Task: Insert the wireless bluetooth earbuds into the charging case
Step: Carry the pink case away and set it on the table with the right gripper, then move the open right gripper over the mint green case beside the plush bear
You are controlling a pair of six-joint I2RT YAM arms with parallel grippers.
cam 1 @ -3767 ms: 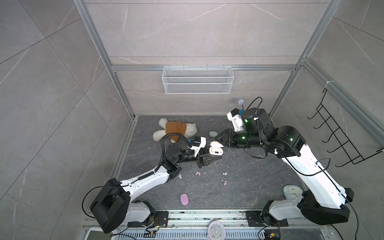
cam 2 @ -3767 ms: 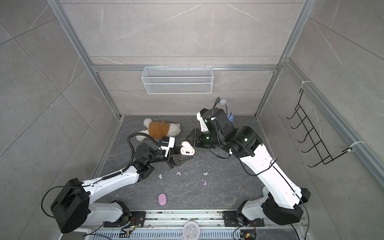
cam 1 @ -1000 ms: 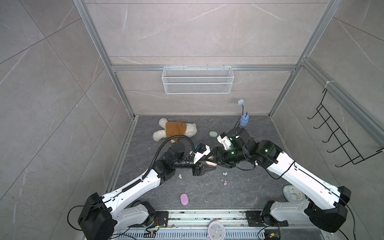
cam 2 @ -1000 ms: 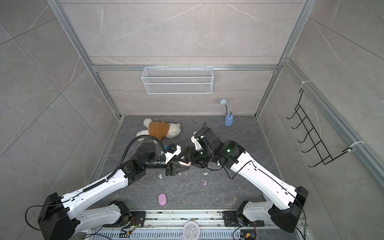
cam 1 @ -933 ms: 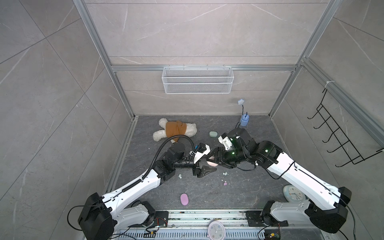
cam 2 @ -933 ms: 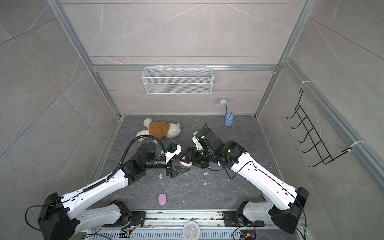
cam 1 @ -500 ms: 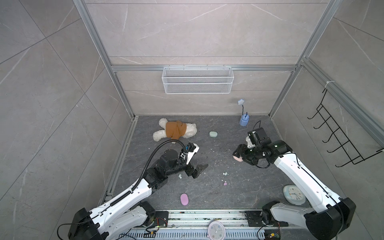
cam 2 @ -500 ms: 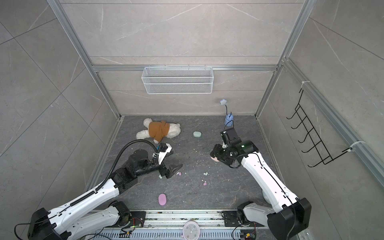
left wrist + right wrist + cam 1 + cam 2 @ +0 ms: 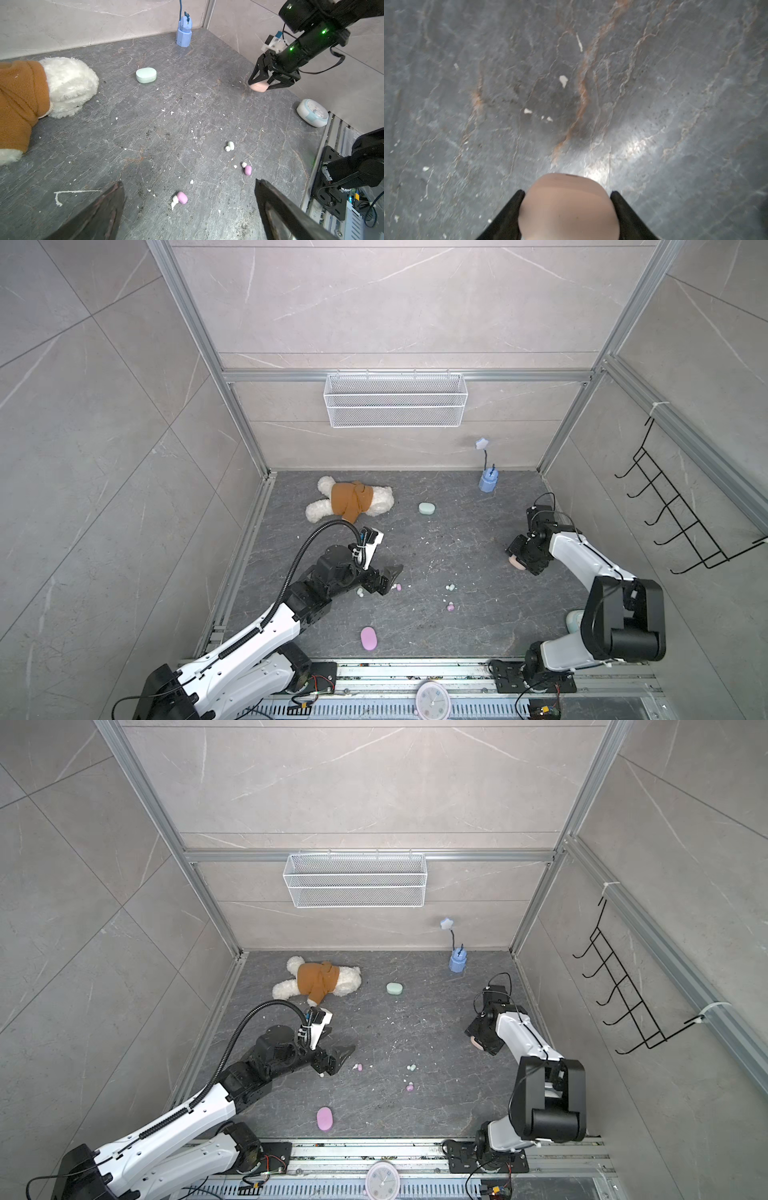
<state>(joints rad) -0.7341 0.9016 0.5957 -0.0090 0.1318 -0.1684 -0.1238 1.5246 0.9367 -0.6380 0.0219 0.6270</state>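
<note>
The left gripper (image 9: 390, 578) is held wide open, empty, low over the floor (image 9: 436, 626). A lilac bud (image 9: 182, 197) is seen just ahead; other buds (image 9: 230, 145) are scattered beyond. The peach case (image 9: 568, 207) is clamped by the right gripper (image 9: 261, 83).

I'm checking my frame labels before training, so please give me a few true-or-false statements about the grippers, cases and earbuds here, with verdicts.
1. The right gripper is shut on the peach-pink case. True.
2. The left gripper holds a lilac earbud. False: its jaws stand wide open and empty; the lilac earbud lies on the table by them.
3. The mint case lies shut on the table near the teddy bear. True.
4. The lilac case lies against the teddy bear. False: it lies alone near the table's front edge.
5. Every earbud sits in a case. False: a mint earbud, among others, lies loose on the table.
</note>
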